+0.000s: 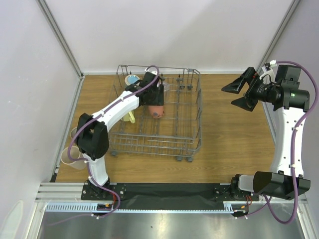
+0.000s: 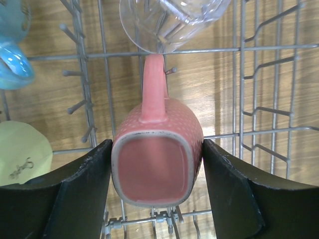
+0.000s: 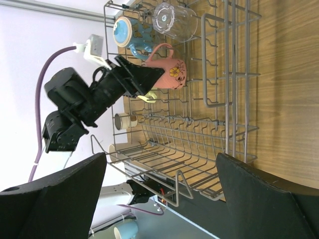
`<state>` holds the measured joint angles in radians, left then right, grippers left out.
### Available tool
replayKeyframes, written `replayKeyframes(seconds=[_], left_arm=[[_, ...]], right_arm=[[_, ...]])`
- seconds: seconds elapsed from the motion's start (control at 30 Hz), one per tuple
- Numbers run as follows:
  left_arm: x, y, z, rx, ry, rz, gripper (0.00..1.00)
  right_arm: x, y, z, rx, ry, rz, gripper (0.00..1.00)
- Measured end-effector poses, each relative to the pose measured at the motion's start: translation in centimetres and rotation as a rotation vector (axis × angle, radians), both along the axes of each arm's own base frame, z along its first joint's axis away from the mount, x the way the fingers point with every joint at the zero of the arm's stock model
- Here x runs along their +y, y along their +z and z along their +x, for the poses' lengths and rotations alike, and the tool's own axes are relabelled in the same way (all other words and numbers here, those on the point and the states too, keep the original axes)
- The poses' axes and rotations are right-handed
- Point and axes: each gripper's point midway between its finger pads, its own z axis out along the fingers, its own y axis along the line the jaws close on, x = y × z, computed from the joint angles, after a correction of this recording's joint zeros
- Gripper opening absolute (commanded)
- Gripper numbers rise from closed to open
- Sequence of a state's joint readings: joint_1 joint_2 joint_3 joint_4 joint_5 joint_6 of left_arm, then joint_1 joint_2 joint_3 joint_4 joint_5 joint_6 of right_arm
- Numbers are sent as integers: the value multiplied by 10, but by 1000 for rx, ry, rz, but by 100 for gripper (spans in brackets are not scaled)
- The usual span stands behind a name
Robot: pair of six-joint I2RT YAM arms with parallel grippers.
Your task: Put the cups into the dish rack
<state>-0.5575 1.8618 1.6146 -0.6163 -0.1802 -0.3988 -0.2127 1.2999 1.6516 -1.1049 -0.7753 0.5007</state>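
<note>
From above, the dish rack (image 1: pixel 195 124) sits in the middle of the table (image 1: pixel 229 149). The left arm reaches over its near-left corner, so the left gripper (image 1: pixel 156 103) hangs inside the far half with the salmon-pink mug (image 1: pixel 157 112) low among the tines. A blue mug (image 1: pixel 132 79) already stands in the far-left corner, and a pale yellow cup (image 1: pixel 131 117) lies under the forearm. Outside the rack, a beige cup (image 1: pixel 70 158) waits at the table's left edge near the arm base. The right gripper (image 1: pixel 240 94) hovers well to the right of the rack, probably parked there to leave the left arm room

In the left wrist view the jaws are closed to the mug's width, with a finger (image 2: pixel 75 199) flat against each flank. The mug's base faces the camera and its handle (image 2: pixel 153 89) points away towards a clear glass (image 2: pixel 169 20). Gripping the sides leaves the handle free to slip between the wires. I judge this to be the placing step; whether the mug rests on the wires I cannot tell

In the right wrist view the right jaws are spread wide with nothing between them. This view looks across at the rack and shows the pink mug inside it, just beside the blue mug and the glass. A small cream cup (image 3: pixel 124 120) stands outside the rack wall, yet to be loaded
</note>
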Motion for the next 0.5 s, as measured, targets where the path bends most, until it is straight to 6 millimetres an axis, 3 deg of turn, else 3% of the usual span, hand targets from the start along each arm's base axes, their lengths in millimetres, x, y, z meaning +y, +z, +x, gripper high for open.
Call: replayKeyframes(seconds=[0.07, 0.1, 0.17, 0.27, 0.3, 0.33, 0.5], left_arm=[[0, -8, 1, 18, 9, 4, 5], [0, -11, 0, 26, 11, 6, 17], [0, -17, -1, 43, 16, 8, 24], [1, -21, -4, 64, 18, 10, 42], [1, -21, -4, 65, 19, 8, 56], [1, -21, -4, 66, 18, 6, 62], [0, -21, -5, 71, 15, 2, 83]], right_arm=[[0, 0, 0, 0, 1, -2, 100], [0, 0, -1, 0, 2, -2, 100], [0, -1, -1, 2, 3, -2, 100], [0, -1, -1, 2, 3, -2, 100], [0, -1, -1, 2, 3, -2, 99], [0, -1, -1, 2, 3, -2, 100], [1, 0, -1, 2, 5, -1, 100]])
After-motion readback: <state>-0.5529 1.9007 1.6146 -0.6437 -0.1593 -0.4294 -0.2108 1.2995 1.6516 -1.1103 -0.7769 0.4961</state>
